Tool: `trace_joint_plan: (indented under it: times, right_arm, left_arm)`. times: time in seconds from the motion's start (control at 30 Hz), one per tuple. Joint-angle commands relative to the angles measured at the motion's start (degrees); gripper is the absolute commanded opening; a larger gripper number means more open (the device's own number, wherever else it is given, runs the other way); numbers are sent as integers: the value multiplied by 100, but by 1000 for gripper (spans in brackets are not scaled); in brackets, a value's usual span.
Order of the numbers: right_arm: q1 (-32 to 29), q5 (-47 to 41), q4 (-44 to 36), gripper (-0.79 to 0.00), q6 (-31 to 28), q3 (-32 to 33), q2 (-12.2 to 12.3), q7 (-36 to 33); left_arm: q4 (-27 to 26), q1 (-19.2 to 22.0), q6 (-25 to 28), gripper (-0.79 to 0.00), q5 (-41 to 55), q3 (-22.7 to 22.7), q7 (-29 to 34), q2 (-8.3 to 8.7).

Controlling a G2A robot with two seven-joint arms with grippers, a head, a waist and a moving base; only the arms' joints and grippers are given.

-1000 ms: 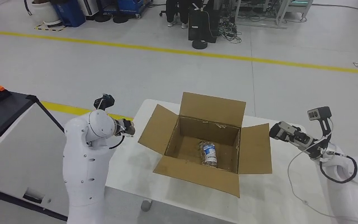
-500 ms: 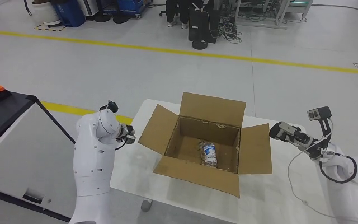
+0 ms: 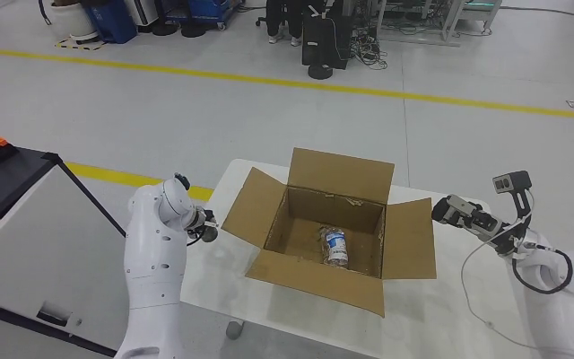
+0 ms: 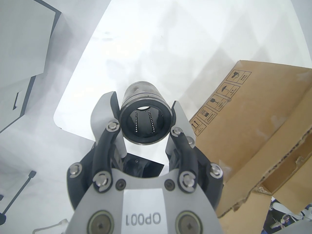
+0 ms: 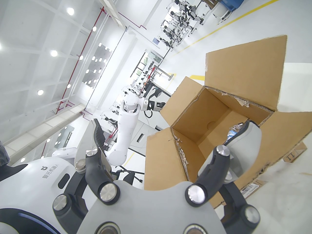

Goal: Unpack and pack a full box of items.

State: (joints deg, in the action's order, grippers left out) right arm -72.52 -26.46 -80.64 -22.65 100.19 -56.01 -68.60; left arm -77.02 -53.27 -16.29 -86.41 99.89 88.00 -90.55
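Note:
An open cardboard box [image 3: 327,229] stands in the middle of the white table [image 3: 448,314], its flaps spread outward. A clear bottle with a blue label [image 3: 335,245] lies on the box floor. My left gripper [image 4: 144,113] is shut on a hollow metal cylinder [image 4: 143,120] with a black rim, held above the table's left corner beside the box's left flap [image 4: 256,122]. From above, that gripper [image 3: 208,233] hangs just left of the box. My right gripper [image 5: 173,135] stands open and holds nothing, right of the box [image 5: 219,113]; from above it [image 3: 441,211] is near the right flap.
A grey cabinet with dark edges [image 3: 27,197] stands to the left of the table. The box's raised back flap [image 3: 343,175] and spread side flaps take up room around it. The bare table corner [image 4: 170,37] lies beneath the left gripper.
The left arm has moved slightly along the table's left edge with the cylinder still gripped. The right arm has kept still.

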Motion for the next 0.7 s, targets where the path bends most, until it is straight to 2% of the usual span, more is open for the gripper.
trace_joint_plan:
  times: [0.0,0.13,0.67]
  right_arm:
    - [0,0,0,0,0,0,0,0]
    - [0,0,0,0,0,0,0,0]
    - [0,0,0,0,0,0,0,0]
  left_arm:
    - [82,27,0,-785,-81,40,0,-26]
    - [119,84,0,-785,-354,33,0,-89]
    - [119,84,0,-785,-354,33,0,-89]
